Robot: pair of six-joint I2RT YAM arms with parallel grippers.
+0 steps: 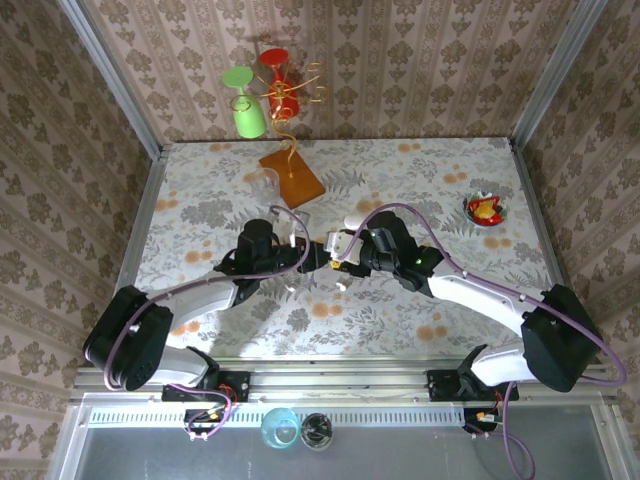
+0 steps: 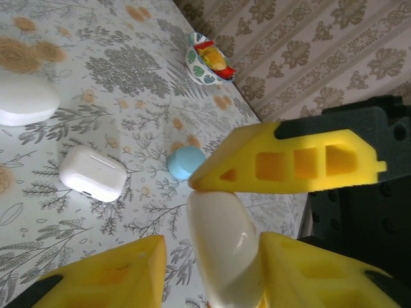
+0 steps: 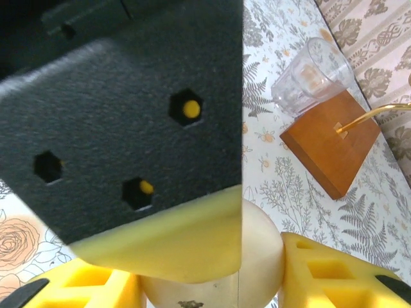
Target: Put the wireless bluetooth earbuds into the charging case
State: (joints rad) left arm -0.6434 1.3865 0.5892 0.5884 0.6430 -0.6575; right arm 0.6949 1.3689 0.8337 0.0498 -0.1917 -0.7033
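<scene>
- Finding: a staged robot test cell dressed as a home room.
- Wallpaper panels [image 1: 60, 120] stand between bare aluminium posts [image 1: 110, 75] on three sides.
- The left arm [image 1: 200, 295] and right arm [image 1: 480, 295] are bolted to a metal rail [image 1: 340, 385] at the near edge of the floral-covered counter [image 1: 400, 320].
- Household props stand on it: a cup stand [image 1: 292, 178] bearing a green cup [image 1: 247, 118] and a red cup [image 1: 283, 100], a drinking glass [image 3: 311, 74] and a patterned dish [image 1: 485, 209].

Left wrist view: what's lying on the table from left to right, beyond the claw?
white pebble-shaped case → white rounded-rectangular charging case → small light-blue round piece → colourful patterned dish
</scene>
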